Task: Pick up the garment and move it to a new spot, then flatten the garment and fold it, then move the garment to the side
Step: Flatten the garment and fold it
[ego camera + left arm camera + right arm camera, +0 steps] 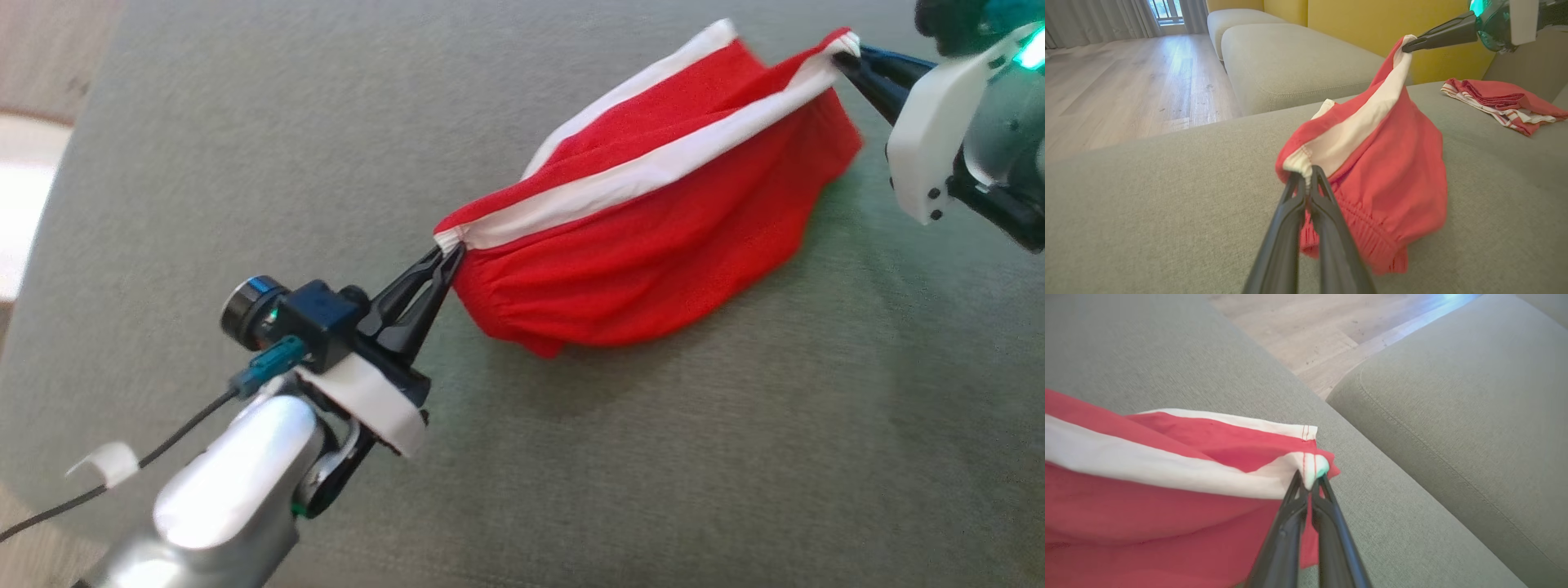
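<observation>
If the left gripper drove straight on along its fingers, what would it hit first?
The red garment that the left gripper is pinching: the cloth bunches directly ahead of its tips. Past that, seemingly the grey cushion, though depth is unclear.

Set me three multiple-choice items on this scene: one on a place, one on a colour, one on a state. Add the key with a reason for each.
1. Where does the folded red-and-white garment lie?
A. On a table
B. On the grey sofa
C. Over a chair

2. What colour is the stripe on the red shorts?
A. Blue
B. White
C. Black

3. How are the shorts held?
A. Lying loose, untouched
B. Pinched by one gripper alone
C. Stretched between the left gripper and the right gripper, both shut on the stripe's ends

Key
1 B: it rests on the sofa's seat, beyond the shorts in the left wrist view.
2 B: a white band runs from end to end.
3 C: each wrist view shows closed fingers pinching one end.
</observation>
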You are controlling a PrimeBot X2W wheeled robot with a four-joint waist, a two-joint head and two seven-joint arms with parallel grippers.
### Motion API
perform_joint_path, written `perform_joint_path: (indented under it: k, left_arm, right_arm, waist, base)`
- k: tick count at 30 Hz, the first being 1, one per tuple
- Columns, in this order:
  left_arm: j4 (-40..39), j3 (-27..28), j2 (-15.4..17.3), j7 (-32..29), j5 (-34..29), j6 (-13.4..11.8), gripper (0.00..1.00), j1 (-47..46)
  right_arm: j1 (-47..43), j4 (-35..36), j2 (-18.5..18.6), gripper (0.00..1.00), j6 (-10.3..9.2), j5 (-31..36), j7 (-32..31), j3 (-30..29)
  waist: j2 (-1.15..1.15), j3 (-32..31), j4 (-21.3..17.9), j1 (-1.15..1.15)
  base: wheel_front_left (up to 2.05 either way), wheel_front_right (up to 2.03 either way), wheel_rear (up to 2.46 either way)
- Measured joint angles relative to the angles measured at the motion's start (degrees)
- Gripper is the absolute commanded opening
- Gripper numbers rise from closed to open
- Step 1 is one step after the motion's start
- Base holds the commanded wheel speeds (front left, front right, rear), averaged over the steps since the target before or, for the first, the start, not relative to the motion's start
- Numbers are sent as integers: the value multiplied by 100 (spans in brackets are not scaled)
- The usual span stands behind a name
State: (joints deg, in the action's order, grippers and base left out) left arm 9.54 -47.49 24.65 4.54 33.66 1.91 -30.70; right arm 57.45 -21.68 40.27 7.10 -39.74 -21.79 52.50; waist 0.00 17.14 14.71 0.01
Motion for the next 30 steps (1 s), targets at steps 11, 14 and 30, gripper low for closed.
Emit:
perform_joint_path:
  k: [11, 14, 30]
  left_arm:
    - [839, -114, -644, 390, 16, 213, 0, -490]
    - [965, -135, -747, 469, 16, 260, 0, -603]
    - [1648, -265, -932, 571, 16, 365, 100, -907]
  right_arm:
    - [862, -1141, -132, 0, 0, -277, 334, 938]
    - [1068, -1369, -194, 0, 0, -372, 420, 1055]
    - [1433, -2121, -358, 100, 0, -866, 709, 1756]
  waist:
    - [0, 442, 649, -1]
    - [0, 555, 722, -1]
    - [0, 755, 780, -1]
  base:
    - [0, 0, 0]
    - [0, 0, 0]
    - [0, 0, 0]
